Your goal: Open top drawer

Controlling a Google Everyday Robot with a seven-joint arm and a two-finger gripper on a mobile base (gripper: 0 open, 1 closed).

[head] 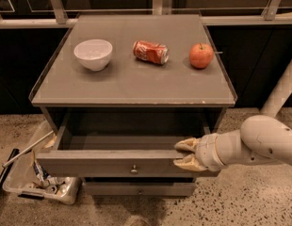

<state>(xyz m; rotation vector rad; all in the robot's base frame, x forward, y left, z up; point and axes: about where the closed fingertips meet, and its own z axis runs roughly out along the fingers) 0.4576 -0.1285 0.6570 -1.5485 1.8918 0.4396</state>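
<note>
The top drawer (103,162) of the grey cabinet (136,86) stands pulled well out, and its deep grey box looks empty. Its small round knob (133,168) is at the centre of the front. My gripper (184,154) is at the right part of the drawer front. One finger (186,145) lies over the top rim inside the box and the other on the front face, so the front panel sits loosely between them. My white arm comes in from the right.
A white bowl (93,53), a red can on its side (150,52) and a red apple (201,55) lie on the cabinet top. A lower drawer (139,188) is closed. A clear bin of rubbish (40,185) sits on the floor at left. A white post (282,88) stands at right.
</note>
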